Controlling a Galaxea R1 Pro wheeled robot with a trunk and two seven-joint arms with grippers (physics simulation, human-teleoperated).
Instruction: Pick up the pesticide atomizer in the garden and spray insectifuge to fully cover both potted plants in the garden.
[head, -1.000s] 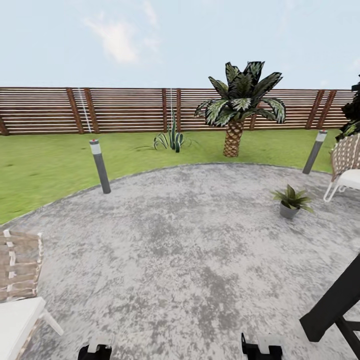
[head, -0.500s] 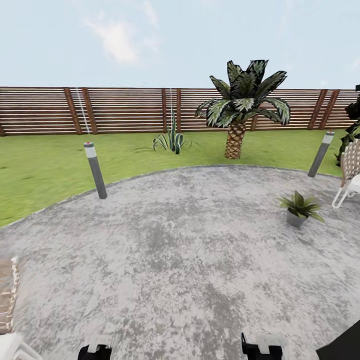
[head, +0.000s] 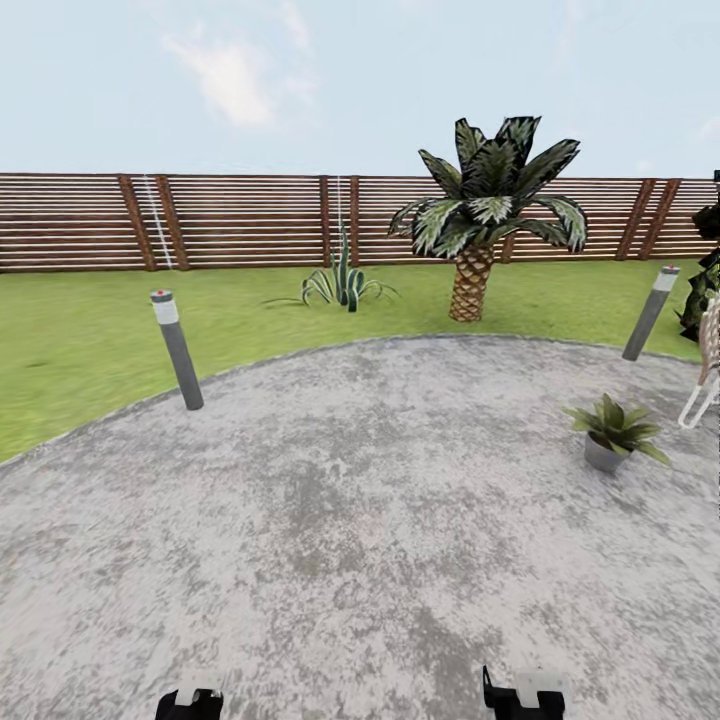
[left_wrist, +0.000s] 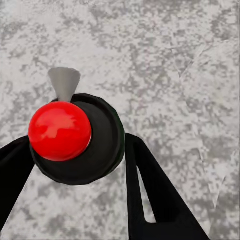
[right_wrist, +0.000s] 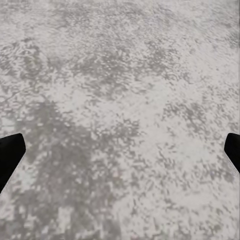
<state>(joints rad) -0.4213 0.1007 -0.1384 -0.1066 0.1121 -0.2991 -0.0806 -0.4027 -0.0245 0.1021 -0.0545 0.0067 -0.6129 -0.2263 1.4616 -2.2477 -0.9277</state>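
Pesticide atomizer (left_wrist: 75, 137) sits clamped between the left gripper's (left_wrist: 75, 170) two black fingers (left_wrist: 155, 200); left wrist view looks down on its top: round dark body, glossy red cap, small grey nozzle sticking out from the edge. Grey paved patio (left_wrist: 165, 60) lies below it. Left gripper closed on the bottle.

Right gripper (right_wrist: 120, 150) holds nothing; its black fingertips (right_wrist: 10, 155) sit at opposite edges of the right wrist view, spread wide, speckled patio (right_wrist: 125, 100) between them.

Head view: one potted plant (head: 613, 430), small green rosette in a grey pot, stands on the patio (head: 350, 500) at right, near the paving edge. No whitish specks discernible on its leaves at this size. Both wrists (head: 190, 702) poke in at the bottom edge. Green lawn (head: 90, 340) curves around the patio. Two grey bollard lights, one at left (head: 176, 349), one at right (head: 650, 312), just at the paving border. Palm-like plant (head: 480, 215) on the lawn behind, spiky low plant (head: 342, 283) left of it. Brown slatted fence (head: 250, 220) runs across the back. White chair leg (head: 700, 400) and dark bush (head: 705, 290) at far right.
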